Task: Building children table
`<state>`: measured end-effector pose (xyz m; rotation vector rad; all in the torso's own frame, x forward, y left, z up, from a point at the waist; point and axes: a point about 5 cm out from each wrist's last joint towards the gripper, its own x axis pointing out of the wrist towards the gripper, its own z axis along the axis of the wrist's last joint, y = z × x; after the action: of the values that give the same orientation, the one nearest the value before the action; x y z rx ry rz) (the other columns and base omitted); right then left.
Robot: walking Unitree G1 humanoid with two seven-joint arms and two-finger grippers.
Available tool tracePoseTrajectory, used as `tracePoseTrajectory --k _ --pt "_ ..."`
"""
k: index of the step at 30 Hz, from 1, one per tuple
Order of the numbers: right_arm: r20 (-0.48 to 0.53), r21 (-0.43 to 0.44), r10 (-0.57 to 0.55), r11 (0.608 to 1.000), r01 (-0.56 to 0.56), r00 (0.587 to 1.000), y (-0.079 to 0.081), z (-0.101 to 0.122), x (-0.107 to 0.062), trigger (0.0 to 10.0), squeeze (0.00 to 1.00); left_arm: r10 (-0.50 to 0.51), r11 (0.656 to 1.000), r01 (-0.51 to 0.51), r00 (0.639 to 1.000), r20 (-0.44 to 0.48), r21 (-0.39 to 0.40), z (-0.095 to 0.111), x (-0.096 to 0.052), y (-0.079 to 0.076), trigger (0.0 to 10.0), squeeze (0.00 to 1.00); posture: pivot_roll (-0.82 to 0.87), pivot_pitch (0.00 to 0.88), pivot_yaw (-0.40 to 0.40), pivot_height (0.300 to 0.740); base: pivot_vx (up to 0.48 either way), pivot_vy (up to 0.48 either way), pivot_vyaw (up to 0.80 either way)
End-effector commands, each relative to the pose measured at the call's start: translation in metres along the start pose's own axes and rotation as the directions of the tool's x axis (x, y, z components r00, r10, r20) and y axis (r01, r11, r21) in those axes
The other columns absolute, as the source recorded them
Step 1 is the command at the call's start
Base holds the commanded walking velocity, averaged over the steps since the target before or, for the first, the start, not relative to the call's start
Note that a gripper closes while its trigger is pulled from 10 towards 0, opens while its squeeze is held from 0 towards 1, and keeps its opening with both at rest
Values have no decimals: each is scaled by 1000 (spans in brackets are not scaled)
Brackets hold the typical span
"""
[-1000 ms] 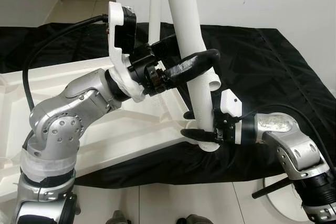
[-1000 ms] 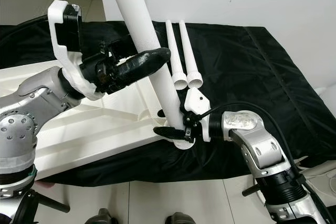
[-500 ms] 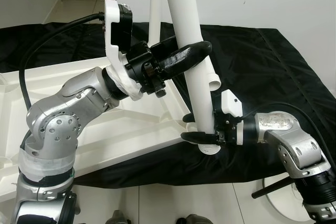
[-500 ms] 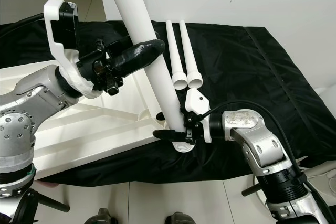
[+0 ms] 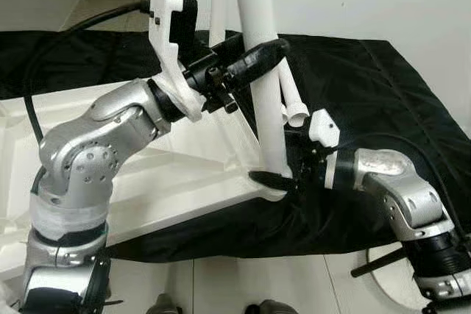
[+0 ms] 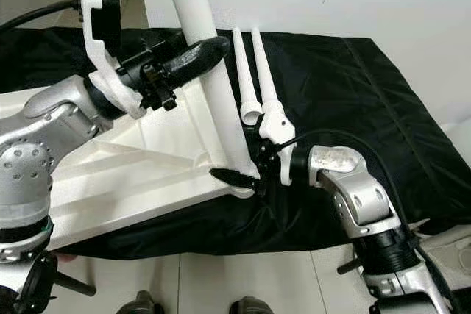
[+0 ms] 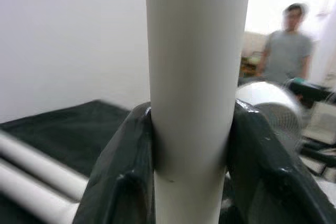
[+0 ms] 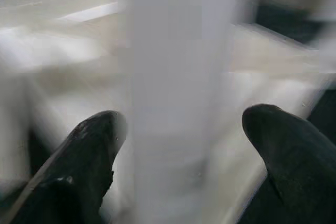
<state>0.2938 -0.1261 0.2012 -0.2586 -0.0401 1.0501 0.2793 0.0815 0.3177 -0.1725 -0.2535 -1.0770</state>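
Observation:
A long white table leg (image 5: 269, 124) stands nearly upright, its wide foot on the near right corner of the upturned white tabletop (image 5: 184, 182). My left gripper (image 5: 257, 56) is shut on the leg at mid-height; in the left wrist view both black fingers (image 7: 121, 166) press against the leg (image 7: 194, 77). My right gripper (image 5: 276, 176) is open at the foot. In the blurred right wrist view its fingertips (image 8: 100, 145) stand either side of the leg (image 8: 178, 103) with small gaps.
Two more white legs (image 6: 254, 71) lie side by side on the black cloth (image 5: 368, 86) behind the corner. A white wall rises at the back. A round white base (image 5: 397, 284) sits on the tiled floor at lower right. A blurred person (image 7: 286, 51) stands beyond.
The leg's foot has moved left, from over the black cloth onto the tabletop corner, and the leg stands more upright. Both grippers shifted left with it.

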Motion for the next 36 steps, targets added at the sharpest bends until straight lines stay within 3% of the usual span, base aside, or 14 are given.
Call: tracePoseTrajectory --k 1,2,3,8,11,14,15,16,17,19,25,32,36 --pt "3 -27 -61 998 61 998 -6 2 -1 10000 1000 114 993 -114 993 -24 26 1 2 8 10000 0 -12 28 -42 740 0 0 0" --pt "20 -18 -118 993 119 993 -10 4 3 10000 1000 163 986 -162 986 -33 42 3 4 15 10000 0 -12 28 -42 740 0 0 0" --pt "48 -6 -172 985 172 984 -12 6 10 10000 0 213 976 -210 976 -44 55 4 9 21 10000 0 -13 23 -37 740 0 0 0" --pt "85 5 -250 968 251 964 -13 10 20 10000 0 257 965 -253 965 -58 67 6 16 25 10000 0 -14 22 -36 740 0 0 0" --pt "117 23 -346 938 345 931 -15 14 31 10000 0 289 955 -285 956 -55 78 8 25 25 10000 0 -17 17 -33 740 0 0 0" --pt "145 21 -464 884 466 874 -20 19 41 10000 0 324 944 -320 944 -53 79 11 34 26 10000 0 -16 16 -29 740 0 0 0" --pt "145 21 -464 884 466 874 -20 19 41 10000 0 324 944 -320 944 -53 79 11 34 26 10000 0 -16 16 -29 740 0 0 0" --pt "140 18 -517 854 519 845 -23 20 46 10000 0 338 939 -335 940 -37 76 15 40 25 10000 0 -13 16 -31 740 0 0 0" --pt "140 18 -517 854 519 845 -23 20 46 10000 0 338 939 -335 940 -37 76 15 40 25 10000 0 -13 16 -31 740 0 0 0" --pt "125 13 -590 805 593 798 -30 21 56 10000 0 351 936 -350 936 -15 46 26 51 23 10000 0 -13 16 -31 740 0 0 0" --pt "119 21 -616 786 618 779 -33 21 61 10000 0 358 933 -357 933 -17 53 30 56 23 10000 0 -11 11 -36 740 0 0 0" --pt "128 -42 -645 755 654 753 -37 23 73 10000 0 318 946 -315 948 -32 76 31 65 17 10000 0 -6 0 -41 740 0 0 0" --pt "135 -33 -687 717 696 714 -37 22 78 10000 0 330 942 -327 944 -25 77 33 68 16 10000 0 -3 0 -41 740 0 0 0"
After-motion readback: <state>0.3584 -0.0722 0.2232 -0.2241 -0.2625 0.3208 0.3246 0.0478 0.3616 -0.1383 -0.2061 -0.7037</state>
